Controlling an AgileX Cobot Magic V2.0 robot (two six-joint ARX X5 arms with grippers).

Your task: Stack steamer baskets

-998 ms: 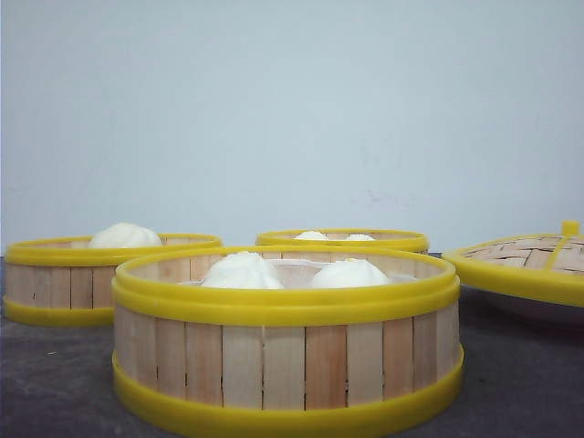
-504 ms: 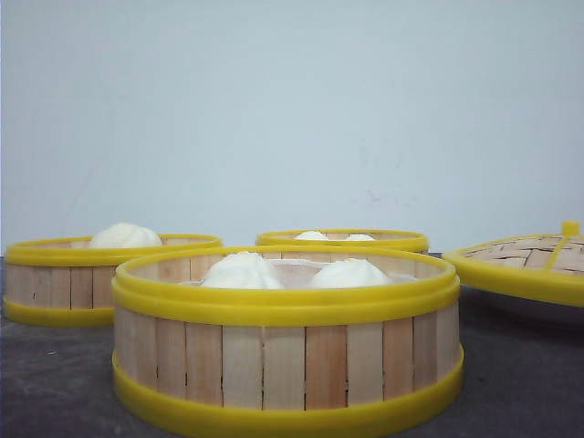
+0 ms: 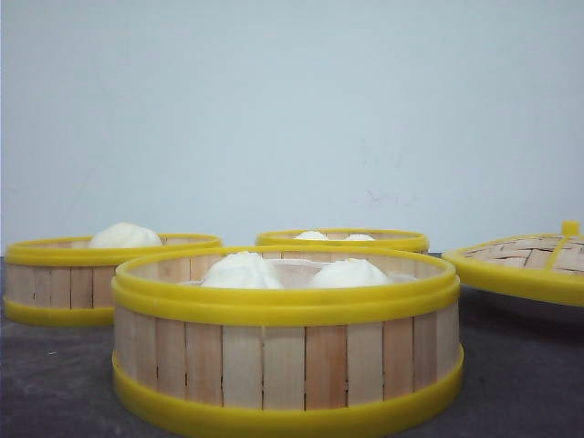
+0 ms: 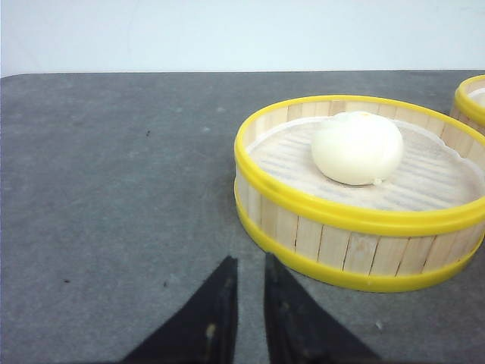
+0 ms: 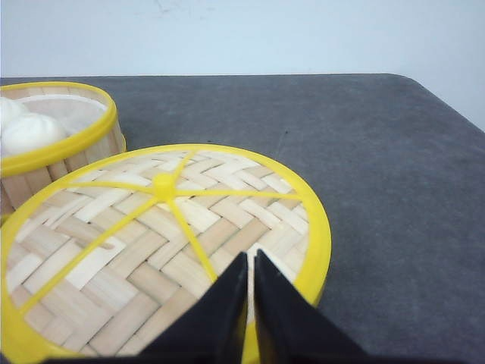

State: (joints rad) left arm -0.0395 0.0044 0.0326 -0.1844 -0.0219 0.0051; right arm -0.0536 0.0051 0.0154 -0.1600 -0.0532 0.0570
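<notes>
Just unmarked steamer baskets [image 3: 287, 351]

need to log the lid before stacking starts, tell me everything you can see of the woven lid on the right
The woven lid is round and shallow, slightly domed, of light herringbone-woven strips inside a thick yellow plastic rim. Yellow spokes run from a small yellow centre knob out to the rim. It lies knob up on the dark grey table, beside a steamer basket, not on one. The right gripper hovers near its edge, apparently not touching.

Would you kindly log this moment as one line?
steamer baskets: unstacked | left gripper: slightly open, empty | right gripper: shut, above lid
</notes>
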